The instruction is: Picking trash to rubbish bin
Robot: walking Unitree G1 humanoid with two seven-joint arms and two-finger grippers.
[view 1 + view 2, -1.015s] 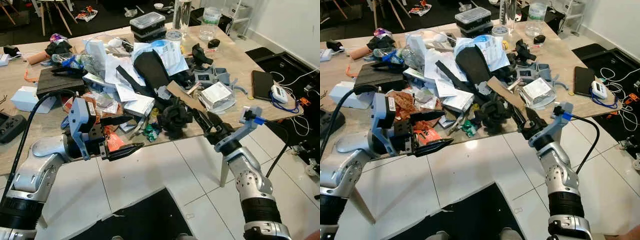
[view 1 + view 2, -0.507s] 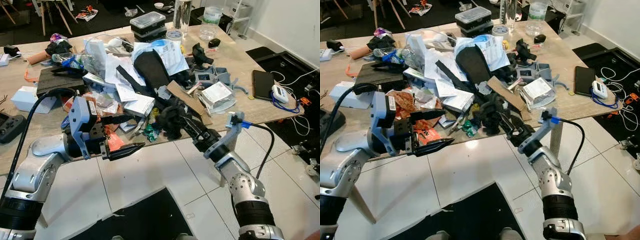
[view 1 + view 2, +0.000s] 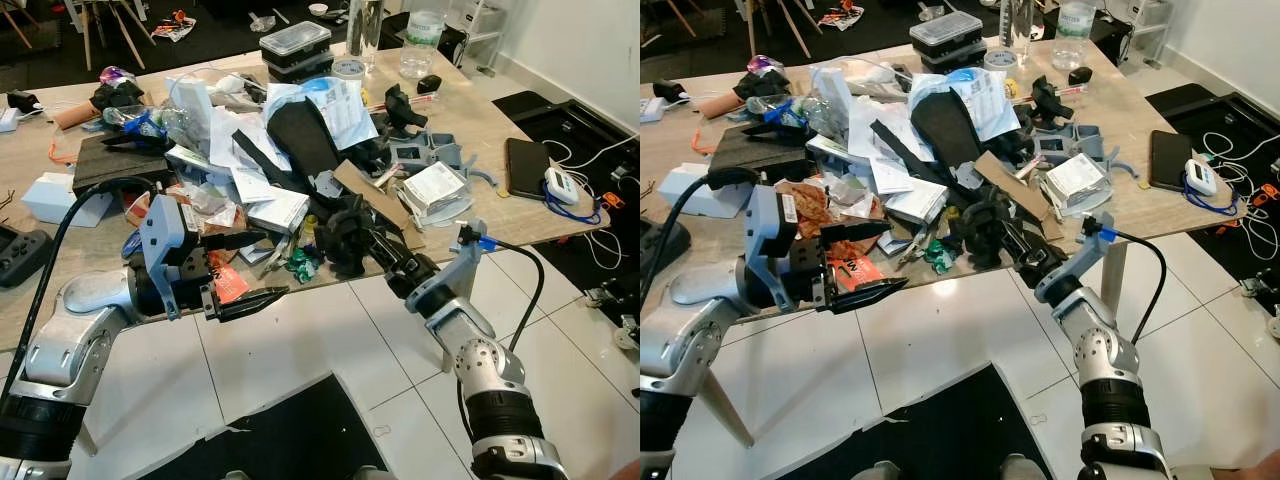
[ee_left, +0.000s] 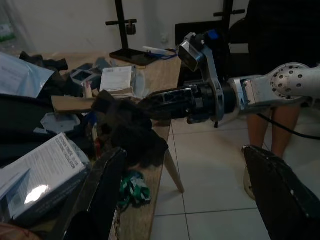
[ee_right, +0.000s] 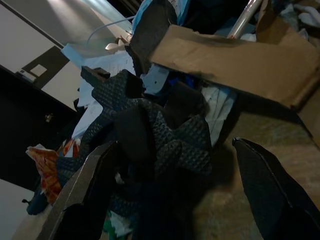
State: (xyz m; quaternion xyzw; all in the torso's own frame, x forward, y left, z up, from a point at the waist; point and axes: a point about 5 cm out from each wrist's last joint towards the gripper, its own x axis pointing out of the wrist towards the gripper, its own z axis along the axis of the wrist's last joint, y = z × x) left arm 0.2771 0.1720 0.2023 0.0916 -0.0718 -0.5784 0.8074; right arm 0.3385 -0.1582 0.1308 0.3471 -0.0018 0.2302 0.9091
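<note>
- Reaching over the near edge of the cluttered wooden table (image 3: 520, 215), the right gripper (image 3: 372, 245) points far and left at a crumpled wad of black textured foam mesh (image 3: 340, 232).
- We see the wad lying at the near table edge, right of centre, just near of a flat brown cardboard strip (image 3: 375, 200) and right of a small green crumpled wrapper (image 3: 297, 264).
- In the right wrist view the two black fingers (image 5: 80, 200) stand wide apart, with the wad directly ahead between them; we judge nothing is gripped yet.
- The left gripper (image 3: 245, 270) hovers at the near edge left of the wad, fingers spread and empty, beside an orange crumpled packet (image 3: 228, 284).
- The right arm is the nearer one; its finger axis already lines up with the wad, so a short advance and a squeeze should follow.
- We cannot locate a rubbish bin.
</note>
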